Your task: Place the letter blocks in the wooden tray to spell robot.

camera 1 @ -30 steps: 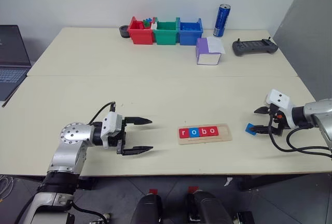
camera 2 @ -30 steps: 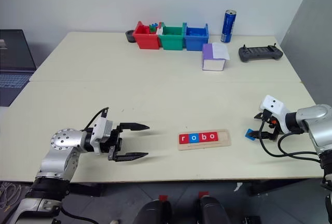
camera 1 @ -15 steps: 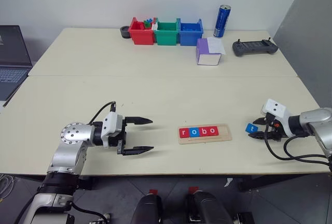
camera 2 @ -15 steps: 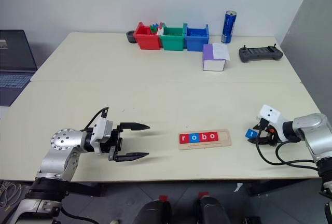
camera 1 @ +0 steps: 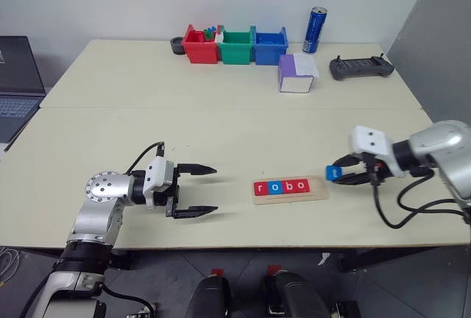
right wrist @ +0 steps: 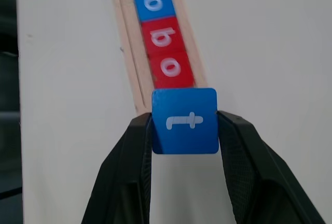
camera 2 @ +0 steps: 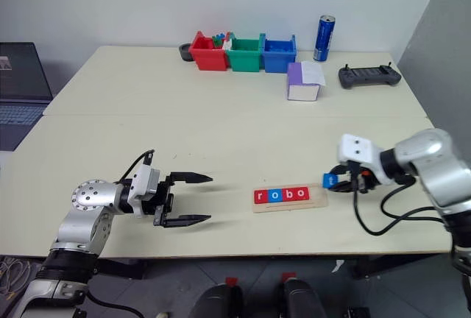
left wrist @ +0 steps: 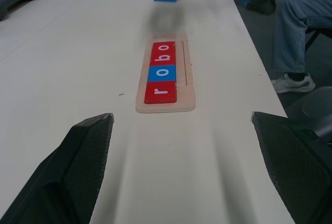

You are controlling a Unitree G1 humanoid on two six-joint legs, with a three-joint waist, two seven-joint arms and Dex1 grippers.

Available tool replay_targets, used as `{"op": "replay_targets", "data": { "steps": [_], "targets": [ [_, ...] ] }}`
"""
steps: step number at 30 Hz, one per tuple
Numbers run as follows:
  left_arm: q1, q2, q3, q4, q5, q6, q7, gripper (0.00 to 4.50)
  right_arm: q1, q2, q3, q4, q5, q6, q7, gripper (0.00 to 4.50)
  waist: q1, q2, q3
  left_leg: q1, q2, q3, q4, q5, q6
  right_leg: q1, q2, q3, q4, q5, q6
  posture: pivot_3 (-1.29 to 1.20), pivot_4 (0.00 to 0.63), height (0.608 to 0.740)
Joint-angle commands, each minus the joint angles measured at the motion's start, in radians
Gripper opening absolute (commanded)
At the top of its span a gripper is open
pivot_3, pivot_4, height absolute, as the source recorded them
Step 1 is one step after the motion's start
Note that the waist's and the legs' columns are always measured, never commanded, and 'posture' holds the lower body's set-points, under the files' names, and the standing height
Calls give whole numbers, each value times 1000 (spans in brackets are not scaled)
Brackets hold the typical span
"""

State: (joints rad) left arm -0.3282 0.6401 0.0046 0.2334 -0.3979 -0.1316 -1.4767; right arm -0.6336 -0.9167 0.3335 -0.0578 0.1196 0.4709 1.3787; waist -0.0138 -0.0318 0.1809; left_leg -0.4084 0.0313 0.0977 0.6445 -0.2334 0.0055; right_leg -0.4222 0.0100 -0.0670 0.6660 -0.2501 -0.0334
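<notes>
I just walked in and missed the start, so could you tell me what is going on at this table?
The robot is spelling "robot" with letter blocks in the wooden tray. Four blocks, reading r, o, b, o, already sit in it, and the slot at the right end is empty. The right gripper holds the blue t block just off that end. The left gripper hovers open to the tray's left, holding nothing.

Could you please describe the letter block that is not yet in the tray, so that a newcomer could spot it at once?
Start at the wooden tray near the table's front edge, holding four tiles that spell robo. Just beyond its empty end, the right claw grips the blue t block above the table. Unlike its neighbours, it is held in the air.
</notes>
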Motion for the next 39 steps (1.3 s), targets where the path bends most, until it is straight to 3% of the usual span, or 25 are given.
{"op": "replay_targets", "data": {
  "steps": [1, 11, 39],
  "targets": [
    [-11, -1, 5, -16, -14, -2, 0, 4500, -49, 16, 45, 70, -64, -76, 23, 1447, 7, 0, 0, 0, 0, 0, 0, 0, 0, 0, 0, 0, 0, 0, 0, 0, 150, 740],
    [41, 11, 22, -64, -22, 6, 19, 4500, -104, 54, 62, 234, -117, -186, 59, 1447, 13, 0, 0, -1, -1, 0, 1, 0, 0, 0, -2, 0, 0, 0, 0, 0, 150, 740],
    [59, 15, 25, -83, -22, 11, 40, 4500, -138, 125, 66, 365, -175, -260, 91, 1447, 12, 0, 0, 5, -2, 3, 2, 0, 0, 0, -3, 2, 12, -2, -3, 0, 150, 740]
  ]
}}
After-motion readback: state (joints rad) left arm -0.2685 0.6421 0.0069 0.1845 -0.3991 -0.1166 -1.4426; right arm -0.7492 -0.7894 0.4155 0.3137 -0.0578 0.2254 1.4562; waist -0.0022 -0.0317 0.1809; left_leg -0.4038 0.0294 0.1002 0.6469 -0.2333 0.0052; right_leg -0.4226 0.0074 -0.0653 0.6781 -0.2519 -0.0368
